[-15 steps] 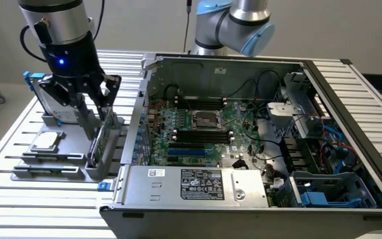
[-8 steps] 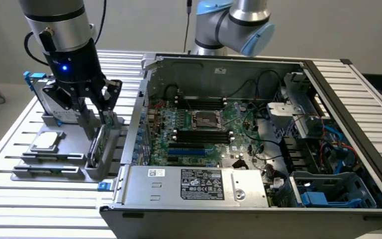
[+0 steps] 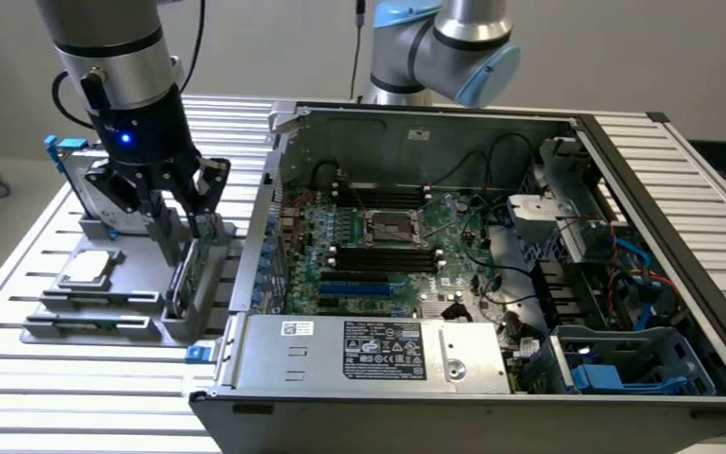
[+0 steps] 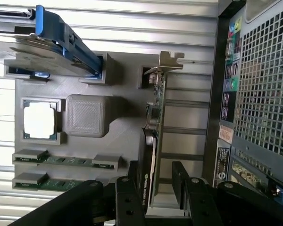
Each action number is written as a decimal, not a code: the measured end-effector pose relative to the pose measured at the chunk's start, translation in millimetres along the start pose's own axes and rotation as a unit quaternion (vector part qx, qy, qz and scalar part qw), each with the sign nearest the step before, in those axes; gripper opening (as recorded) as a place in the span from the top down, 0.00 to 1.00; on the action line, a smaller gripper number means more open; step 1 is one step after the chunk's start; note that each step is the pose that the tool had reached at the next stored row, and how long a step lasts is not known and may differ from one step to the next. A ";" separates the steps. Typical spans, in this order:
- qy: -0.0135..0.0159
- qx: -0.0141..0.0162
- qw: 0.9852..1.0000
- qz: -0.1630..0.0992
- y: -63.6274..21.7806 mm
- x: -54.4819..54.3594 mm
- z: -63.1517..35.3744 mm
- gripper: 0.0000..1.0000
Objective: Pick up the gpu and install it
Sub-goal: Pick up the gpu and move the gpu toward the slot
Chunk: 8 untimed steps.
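1. The gpu (image 4: pixel 153 117) (image 3: pixel 181 279) is a thin green circuit board w/ glossy black rounded cover and a bent silver metal end bracket. It stands on edge in a slot of the grey holder tray (image 4: pixel 122 94) (image 3: pixel 136 301), on the side next to the pc case (image 3: pixel 703 189)
2. Gripper (image 4: pixel 154 165) (image 3: pixel 189 241) is down over the card. Its black, blocky fingers (image 4: pixel 129 193) straddle the cover end, spread apart. One sits close against the black cover, w/ a visible gap btwn the other and the board, so not clamped
3. The tray is matte, ridged like printed plastic, w/ a rounded square block in the middle
4. Also in the tray: a square silver processor chip (image 4: pixel 39 120) (image 3: pixel 90 268) lying flat in its pocket, two green memory sticks (image 4: pixel 66 161) in long slots, and a silver hard drive w/ blue frame (image 4: pixel 56 37) at the far end from the fingers
5. Tabletop (image 3: pixel 35 397) (image 4: pixel 132 19) is ribbed aluminium slats
6. The case lies open beside the tray, motherboard (image 3: pixel 388 236) exposed w/ black cables. Its perforated metal rear panel (image 4: pixel 269 84) runs close alongside the card's slot
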State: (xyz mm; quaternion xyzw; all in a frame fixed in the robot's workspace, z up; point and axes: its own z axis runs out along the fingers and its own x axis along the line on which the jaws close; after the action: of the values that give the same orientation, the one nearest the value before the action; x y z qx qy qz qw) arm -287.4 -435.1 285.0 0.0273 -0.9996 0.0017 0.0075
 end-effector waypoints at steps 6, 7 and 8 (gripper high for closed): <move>0.000 0.000 1.000 0.000 0.6 1.2 11.0 0.58; 0.000 0.000 1.000 0.000 0.6 1.3 12.9 0.58; 0.000 0.000 1.000 0.000 0.6 1.5 14.7 0.58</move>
State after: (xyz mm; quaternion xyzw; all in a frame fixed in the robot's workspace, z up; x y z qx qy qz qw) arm -289.2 -434.6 270.4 0.0273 -0.9996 0.0019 0.0074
